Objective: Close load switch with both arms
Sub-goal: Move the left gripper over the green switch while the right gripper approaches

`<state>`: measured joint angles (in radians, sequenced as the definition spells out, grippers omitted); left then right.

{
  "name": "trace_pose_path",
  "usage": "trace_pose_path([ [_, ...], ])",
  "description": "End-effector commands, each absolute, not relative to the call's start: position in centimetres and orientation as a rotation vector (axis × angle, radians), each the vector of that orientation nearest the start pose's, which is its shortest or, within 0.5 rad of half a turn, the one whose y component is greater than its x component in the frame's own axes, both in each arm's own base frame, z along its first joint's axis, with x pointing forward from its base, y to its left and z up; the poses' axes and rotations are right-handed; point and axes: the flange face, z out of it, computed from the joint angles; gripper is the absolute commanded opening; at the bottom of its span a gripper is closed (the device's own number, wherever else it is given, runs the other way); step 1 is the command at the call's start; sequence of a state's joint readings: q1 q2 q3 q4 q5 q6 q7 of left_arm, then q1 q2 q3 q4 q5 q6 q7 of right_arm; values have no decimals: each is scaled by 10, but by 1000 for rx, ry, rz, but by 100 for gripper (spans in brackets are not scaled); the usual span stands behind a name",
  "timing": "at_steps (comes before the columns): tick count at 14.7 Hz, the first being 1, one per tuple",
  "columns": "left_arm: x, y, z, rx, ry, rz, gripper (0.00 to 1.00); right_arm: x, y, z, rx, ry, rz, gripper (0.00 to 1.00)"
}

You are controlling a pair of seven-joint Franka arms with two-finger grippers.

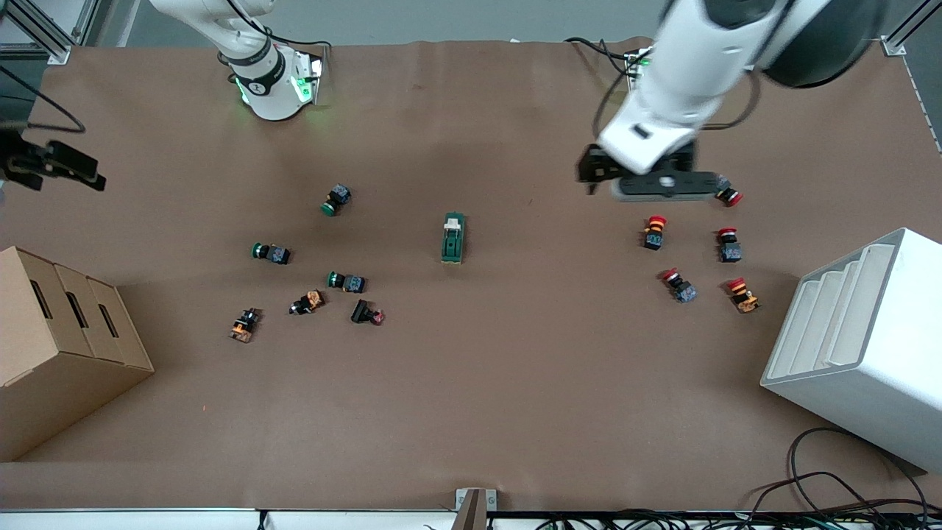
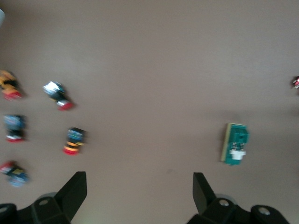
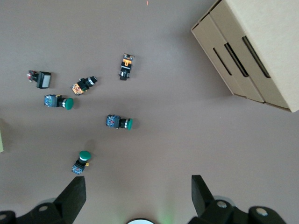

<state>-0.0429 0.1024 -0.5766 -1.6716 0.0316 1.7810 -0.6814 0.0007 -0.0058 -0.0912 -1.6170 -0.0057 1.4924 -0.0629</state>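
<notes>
in the middle of the table lay the load switch [image 1: 453,238], white tab toward the arms' bases, well apart from both grippers. the left gripper [image 2: 139,196] hung open over the red pushbuttons [image 1: 654,231]; a careless sweep could scatter them. the right gripper [image 3: 138,198], open, waited off by the cardboard box [image 1: 59,346].

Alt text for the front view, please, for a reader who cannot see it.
A dark-green load switch lies untouched mid-table, white lever end toward the robots' bases. The left gripper, jaws open, hangs over the red-capped pushbuttons toward the left arm's end; the right gripper, jaws open, waits at the right arm's end, above the cardboard box. Green-capped pushbuttons lie between.
</notes>
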Motion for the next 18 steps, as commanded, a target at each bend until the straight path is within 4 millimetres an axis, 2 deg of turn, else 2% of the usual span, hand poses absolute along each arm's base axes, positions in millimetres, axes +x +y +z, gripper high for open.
trace_pose_path([
  [1, 464, -377, 502, -3142, -176, -91, 100, 544, -37, 583, -3125, 246, 224, 100],
  [3, 439, -420, 473, -3163, -250, -104, 100, 550, 15, 564, -3105, 483, 242, 100],
  [6, 410, -479, 416, -3133, -339, -206, 100, 559, 82, 529, -3009, 773, 270, 100],
  [8, 395, -504, 379, -3107, -394, -270, 99, 560, 109, 503, -2871, 941, 317, 100],
  [10, 365, -533, 345, -3088, -369, -339, 99, 552, 145, 467, -2818, 1003, 301, 100],
  [12, 340, -551, 312, -3049, -385, -440, 99, 540, 185, 430, -2803, 1064, 261, 100],
  [13, 320, -563, 295, -3036, -375, -494, 99, 537, 200, 410, -2785, 1087, 272, 100],
  [15, 301, -573, 261, -3011, -381, -624, 99, 532, 231, 375, -2720, 1104, 368, 100],
  [17, 275, -585, 229, -3005, -348, -755, 99, 527, 256, 350, -2682, 1112, 438, 100],
  [18, 271, -584, 213, -3000, -325, -822, 99, 524, 271, 339, -2662, 1110, 437, 100],
])
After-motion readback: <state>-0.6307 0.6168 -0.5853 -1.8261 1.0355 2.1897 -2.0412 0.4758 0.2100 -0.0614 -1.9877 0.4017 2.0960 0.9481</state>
